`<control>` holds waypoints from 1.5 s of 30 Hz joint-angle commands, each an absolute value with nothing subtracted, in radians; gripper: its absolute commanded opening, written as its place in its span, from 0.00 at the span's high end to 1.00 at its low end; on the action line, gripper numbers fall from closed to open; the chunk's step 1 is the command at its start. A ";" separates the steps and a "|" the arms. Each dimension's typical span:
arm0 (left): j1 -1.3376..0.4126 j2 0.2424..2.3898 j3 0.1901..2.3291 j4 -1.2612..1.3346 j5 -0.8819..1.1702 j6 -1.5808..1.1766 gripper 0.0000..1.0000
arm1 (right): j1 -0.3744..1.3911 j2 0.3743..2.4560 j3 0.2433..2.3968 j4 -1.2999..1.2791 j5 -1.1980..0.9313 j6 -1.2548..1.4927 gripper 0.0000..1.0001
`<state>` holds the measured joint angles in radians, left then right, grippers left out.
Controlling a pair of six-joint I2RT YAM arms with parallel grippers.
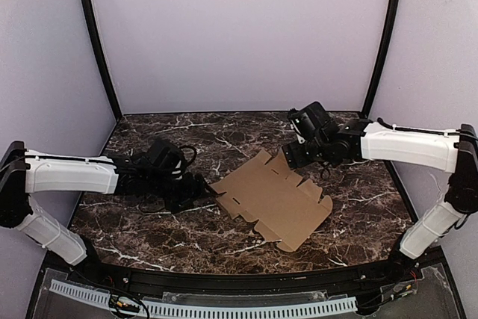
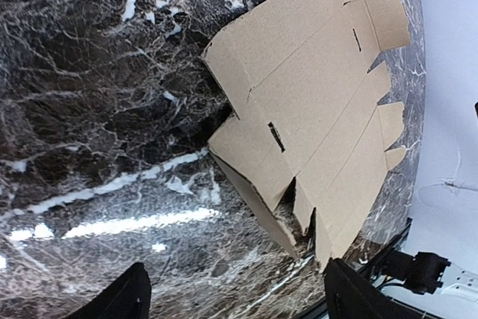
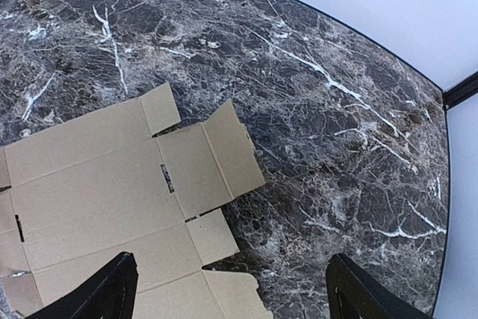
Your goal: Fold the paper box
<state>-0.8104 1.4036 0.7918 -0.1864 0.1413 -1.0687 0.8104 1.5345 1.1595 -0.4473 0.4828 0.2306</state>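
Left gripper spread, low beside paper box edge, likely to catch the raised flap | right gripper spread above far flaps | box mostly flat

This was a robot lab cell, prob. a purpose-built recording booth: a left arm & a right arm, both white w/ black joints, were bolted at the near edge of a table w/ a dark marble-look top. A plain pale back panel & side panels closed in three sides, w/ black curved poles at the back corners. A white slotted strip w/ loose wires ran along the front, below the arm bases, i.e. bench-type hardware.
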 commanded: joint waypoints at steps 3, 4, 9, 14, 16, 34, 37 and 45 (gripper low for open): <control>-0.828 1.500 0.805 -0.058 0.225 -1.228 0.24 | 0.807 1.469 1.076 -0.396 0.534 0.270 0.12; -0.834 1.513 0.822 -0.055 0.238 -1.232 0.26 | 0.807 1.462 1.066 -0.395 0.537 0.274 0.13; -0.853 1.601 0.864 -0.039 0.243 -1.260 0.30 | 0.807 1.423 1.018 -0.382 0.554 0.273 0.13; -0.855 1.655 0.901 -0.028 0.246 -1.261 0.38 | 0.807 1.387 0.975 -0.376 0.554 0.273 0.13; -0.855 1.669 0.911 -0.029 0.249 -1.257 0.44 | 0.807 1.376 0.959 -0.376 0.556 0.274 0.13; -0.854 1.646 0.911 -0.116 0.244 -1.174 0.92 | 0.807 1.296 0.939 -0.376 0.507 0.227 0.13; -0.853 1.637 0.915 -0.145 0.239 -1.127 0.99 | 0.807 1.266 0.946 -0.379 0.481 0.202 0.14; -0.850 1.586 0.963 -0.326 0.179 -0.905 1.00 | 0.807 1.224 0.974 -0.382 0.344 0.054 0.14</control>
<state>-0.8509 1.6512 0.9295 -0.1967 0.2218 -1.0676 0.8104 1.2430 0.9443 -0.3958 0.4305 0.1474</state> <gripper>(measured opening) 0.015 0.852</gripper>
